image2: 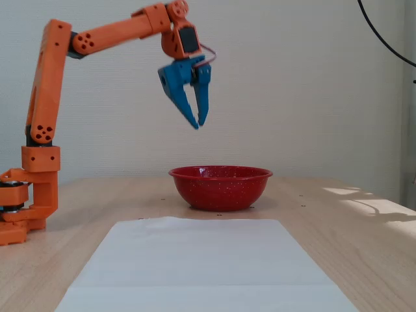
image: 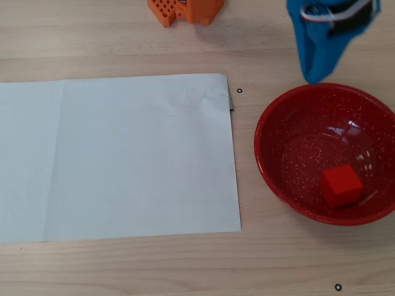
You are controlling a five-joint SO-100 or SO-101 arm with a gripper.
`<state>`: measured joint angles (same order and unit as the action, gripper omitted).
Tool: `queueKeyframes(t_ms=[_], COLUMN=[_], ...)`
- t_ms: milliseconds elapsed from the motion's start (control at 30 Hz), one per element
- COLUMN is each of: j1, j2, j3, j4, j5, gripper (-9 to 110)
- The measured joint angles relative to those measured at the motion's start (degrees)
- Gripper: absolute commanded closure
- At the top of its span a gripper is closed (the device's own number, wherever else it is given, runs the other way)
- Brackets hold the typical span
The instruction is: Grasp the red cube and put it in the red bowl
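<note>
The red cube (image: 341,185) lies inside the red bowl (image: 271,148), on its floor toward the lower right in the overhead view. The bowl (image2: 220,188) stands on the wooden table; the cube is hidden by its wall in the fixed view. My blue gripper (image2: 197,123) hangs high above the bowl's left rim in the fixed view, fingers pointing down, tips close together and holding nothing. In the overhead view it (image: 316,77) shows at the top right, just beyond the bowl's far rim.
A large white paper sheet (image: 117,157) lies on the table left of the bowl. The orange arm base (image2: 26,208) stands at the far left of the fixed view; part of it (image: 185,11) shows at the top of the overhead view.
</note>
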<state>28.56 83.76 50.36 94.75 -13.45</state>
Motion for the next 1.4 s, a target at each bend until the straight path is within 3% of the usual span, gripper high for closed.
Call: queueKeyframes(t_ms=[167, 667, 1400], j1=[-7.7, -22.9, -23.8], j2=[10.9, 53.5, 86.2], j3=[4.0, 53.7, 109.9], j4=[1.1, -13.4, -51.3], j5=[1.4, 6.2, 6.2], gripper=[101, 101, 101])
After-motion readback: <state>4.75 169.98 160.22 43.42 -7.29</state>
